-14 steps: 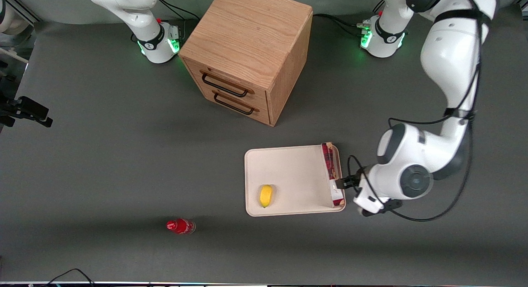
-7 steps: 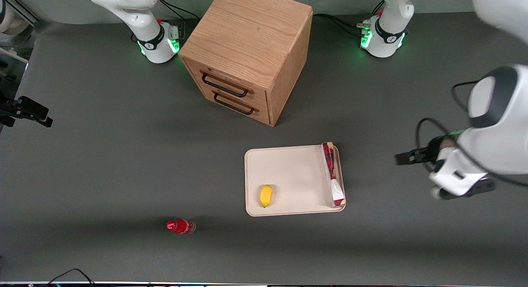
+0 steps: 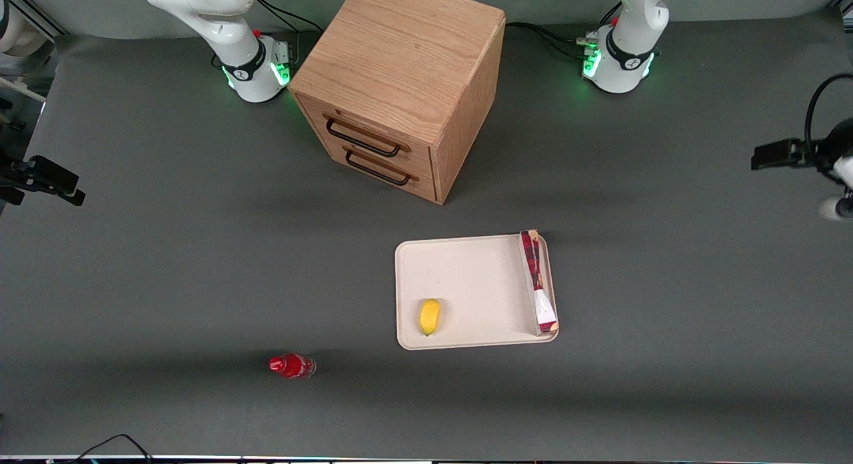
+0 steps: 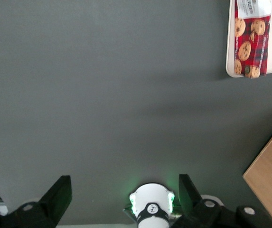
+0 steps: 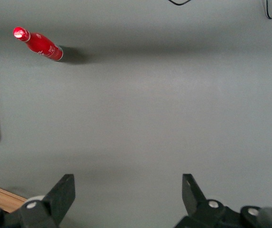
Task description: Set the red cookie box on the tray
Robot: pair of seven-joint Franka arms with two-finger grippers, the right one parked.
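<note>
While a small red bottle (image 3: 292, 366) lies on the table toward the parked arm's end, nearer the front camera than the wooden cabinet (image 3: 400, 84) with its 2 drawers, the tray (image 3: 466, 277) holds a yellow fruit (image 3: 430, 317) and the red cookie box (image 3: 538, 283) along its edge toward the working arm. Well apart, the gripper (image 4: 124, 192) hangs empty, fingers spread wide.
</note>
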